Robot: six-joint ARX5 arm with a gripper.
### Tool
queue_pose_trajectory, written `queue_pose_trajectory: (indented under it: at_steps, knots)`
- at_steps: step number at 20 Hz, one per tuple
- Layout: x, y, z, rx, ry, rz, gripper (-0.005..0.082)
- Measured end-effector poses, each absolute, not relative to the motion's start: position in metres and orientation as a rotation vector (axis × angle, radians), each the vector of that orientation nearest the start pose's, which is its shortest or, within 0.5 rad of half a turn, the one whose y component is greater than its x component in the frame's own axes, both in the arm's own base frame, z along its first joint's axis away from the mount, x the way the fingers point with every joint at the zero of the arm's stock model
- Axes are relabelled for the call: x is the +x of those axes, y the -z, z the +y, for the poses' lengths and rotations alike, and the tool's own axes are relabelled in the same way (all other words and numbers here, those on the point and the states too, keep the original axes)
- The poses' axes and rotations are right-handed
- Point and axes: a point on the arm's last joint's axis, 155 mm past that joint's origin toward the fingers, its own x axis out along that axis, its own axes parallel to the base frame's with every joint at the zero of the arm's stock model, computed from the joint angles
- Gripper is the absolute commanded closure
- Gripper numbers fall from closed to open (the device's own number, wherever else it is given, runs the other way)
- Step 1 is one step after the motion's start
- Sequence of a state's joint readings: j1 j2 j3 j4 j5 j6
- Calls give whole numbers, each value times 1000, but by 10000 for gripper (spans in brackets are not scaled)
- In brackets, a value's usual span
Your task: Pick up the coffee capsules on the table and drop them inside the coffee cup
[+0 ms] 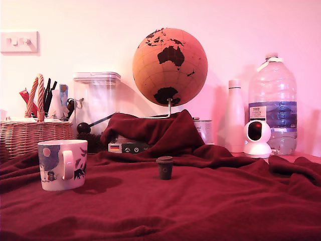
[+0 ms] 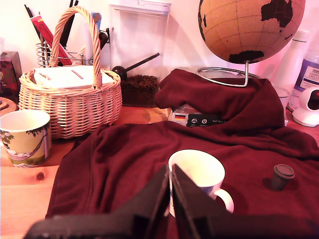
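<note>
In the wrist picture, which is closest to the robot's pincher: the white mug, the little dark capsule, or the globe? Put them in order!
From the gripper:
1. White mug, just beyond the fingertips.
2. Capsule, off to the side on the red cloth.
3. Globe, far at the back.

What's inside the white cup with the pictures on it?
Looking down from the wrist view, the coffee cup shows only bare white inside wall. Its bottom is hidden by the rim and the gripper. The capsule stands outside on the cloth.

Exterior low, frontal; wrist higher (both see the mug (image 1: 62, 164)).
</note>
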State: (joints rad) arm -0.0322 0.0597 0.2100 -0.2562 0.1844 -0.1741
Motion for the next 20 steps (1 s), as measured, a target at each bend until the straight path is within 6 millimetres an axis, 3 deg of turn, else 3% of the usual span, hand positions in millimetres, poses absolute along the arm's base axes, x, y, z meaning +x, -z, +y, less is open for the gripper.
queue_pose_trajectory:
  at_steps: [4, 8, 13, 20]
  knots:
    - [229, -159, -42, -188, 203, 238, 788]
    - [229, -160, -45, -199, 216, 236, 788]
    - [225, -162, -62, -253, 306, 246, 788]
    - [217, -187, -90, -346, 462, 191, 788]
